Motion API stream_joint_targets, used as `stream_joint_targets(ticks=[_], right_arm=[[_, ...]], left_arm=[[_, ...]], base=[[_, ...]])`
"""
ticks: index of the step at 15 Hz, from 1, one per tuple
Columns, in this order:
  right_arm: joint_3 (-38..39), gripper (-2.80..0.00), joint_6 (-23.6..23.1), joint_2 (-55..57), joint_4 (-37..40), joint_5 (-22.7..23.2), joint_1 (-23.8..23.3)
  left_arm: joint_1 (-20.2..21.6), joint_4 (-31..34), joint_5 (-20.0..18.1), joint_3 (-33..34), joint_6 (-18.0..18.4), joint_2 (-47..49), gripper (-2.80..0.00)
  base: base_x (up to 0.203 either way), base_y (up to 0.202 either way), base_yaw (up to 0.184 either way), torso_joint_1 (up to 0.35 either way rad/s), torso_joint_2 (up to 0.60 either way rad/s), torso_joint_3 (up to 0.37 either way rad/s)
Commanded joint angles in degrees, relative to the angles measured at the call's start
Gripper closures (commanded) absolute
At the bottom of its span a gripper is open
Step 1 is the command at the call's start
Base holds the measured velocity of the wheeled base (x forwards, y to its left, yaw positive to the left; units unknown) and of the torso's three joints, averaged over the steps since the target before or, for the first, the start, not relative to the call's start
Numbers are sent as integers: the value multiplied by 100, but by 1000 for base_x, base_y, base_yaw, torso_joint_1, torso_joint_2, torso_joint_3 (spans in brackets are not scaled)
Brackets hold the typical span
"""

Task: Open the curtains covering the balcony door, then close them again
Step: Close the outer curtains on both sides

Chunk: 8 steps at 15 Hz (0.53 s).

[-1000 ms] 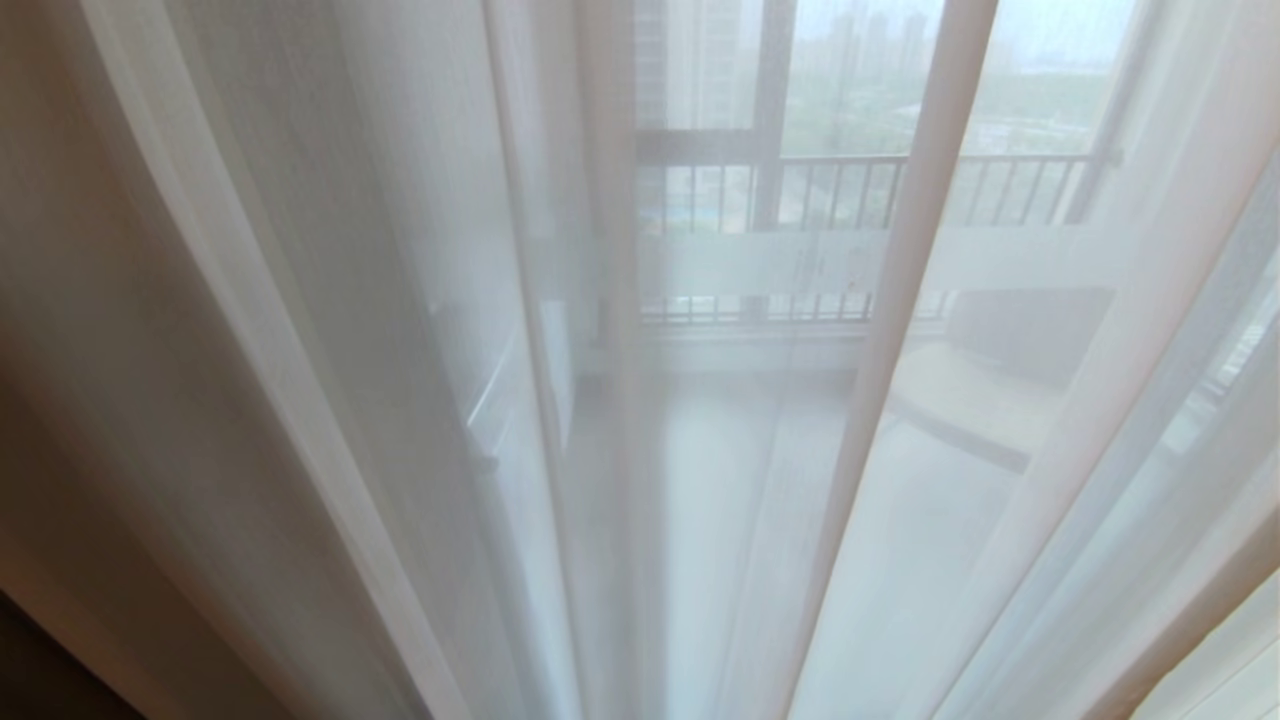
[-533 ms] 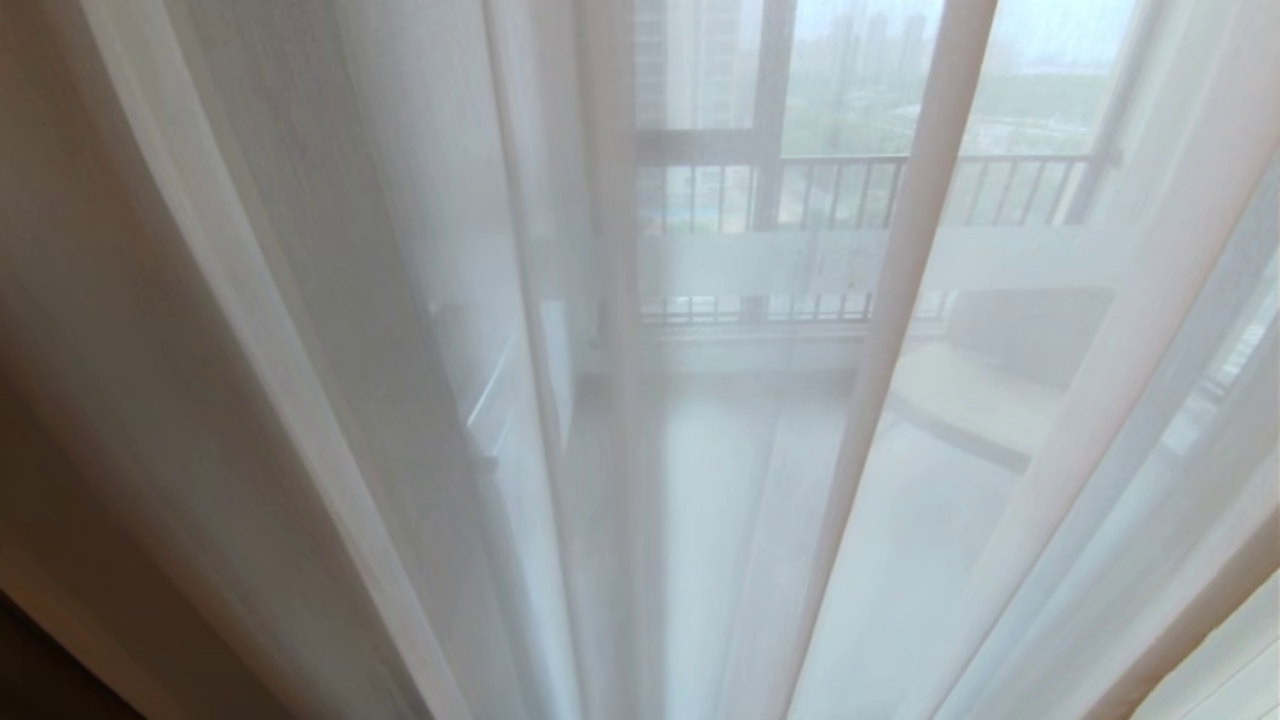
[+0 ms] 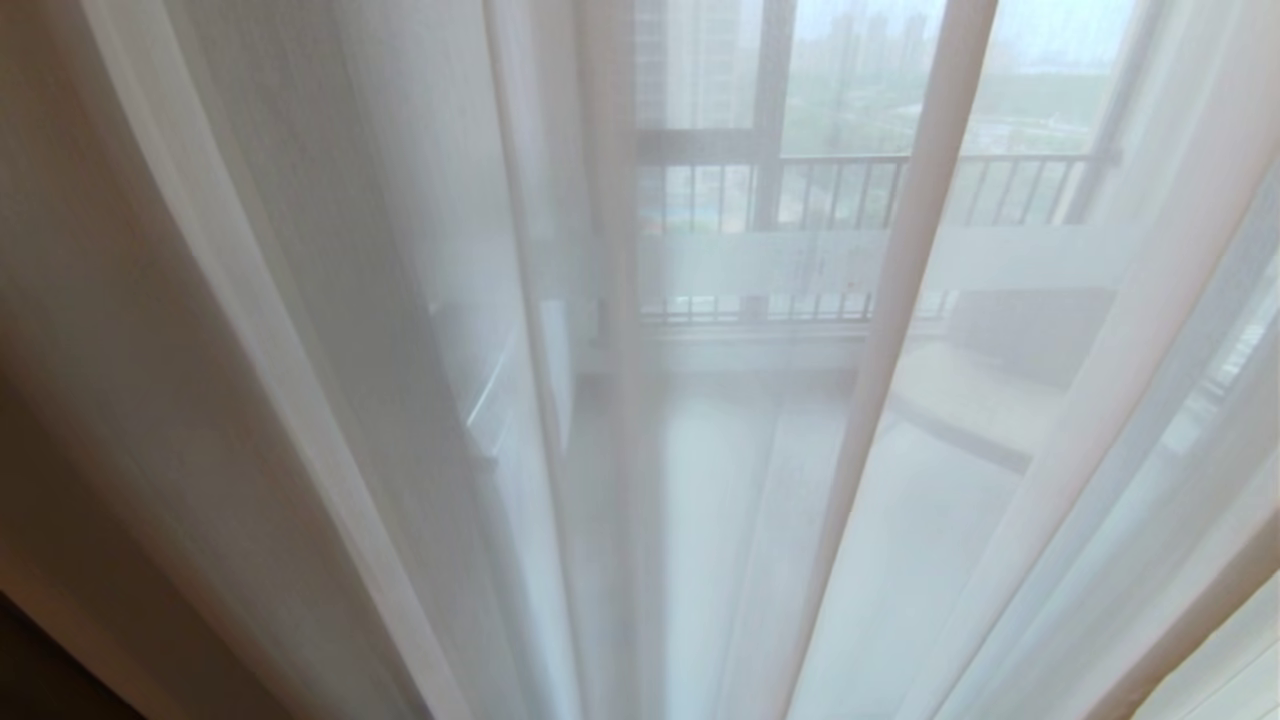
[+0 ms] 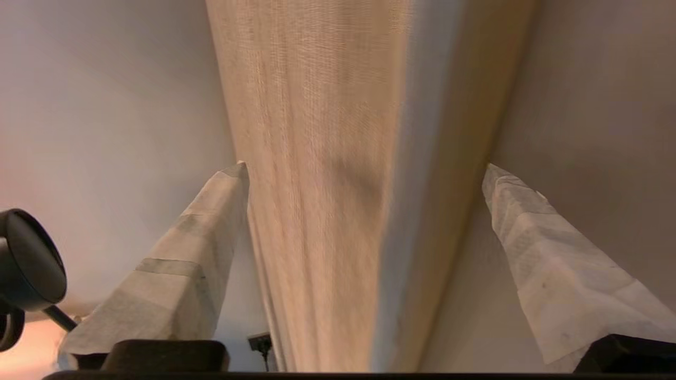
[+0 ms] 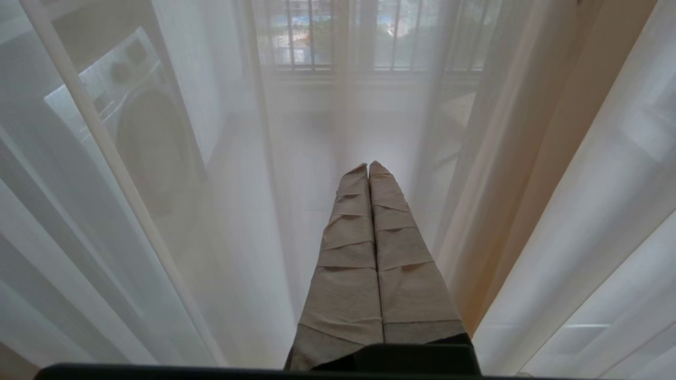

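Note:
Thin white sheer curtains (image 3: 400,300) hang in folds across the whole head view, and neither arm shows there. Through them the balcony door (image 3: 760,262) appears as glass with a frosted white stripe. In the left wrist view my left gripper (image 4: 364,167) is open, its taped fingers (image 4: 200,237) wide apart. A fold of thick beige drape (image 4: 317,132) hangs between and beyond them; I cannot tell whether it touches them. My right gripper (image 5: 368,164) is shut on nothing and points at the sheers (image 5: 222,211).
Behind the sheers are a washing machine (image 5: 142,137), a black-framed window with a barred railing (image 3: 850,190) and a low seat (image 3: 970,400). A wall socket (image 4: 260,343) sits beside the drape.

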Motion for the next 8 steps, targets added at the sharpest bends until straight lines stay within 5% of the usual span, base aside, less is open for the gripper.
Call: stream_joint_targets(ticks=[1, 8], right_arm=[[0, 0, -1, -1, 0, 1, 6], [0, 0, -5, -1, 0, 1, 6]], left_arm=[[117, -53, 14, -191, 7, 375, -280], [272, -840, -372, -650, -8, 1188, -280]], base=[[0, 0, 0, 0, 0, 0], [0, 0, 0, 0, 0, 0]])
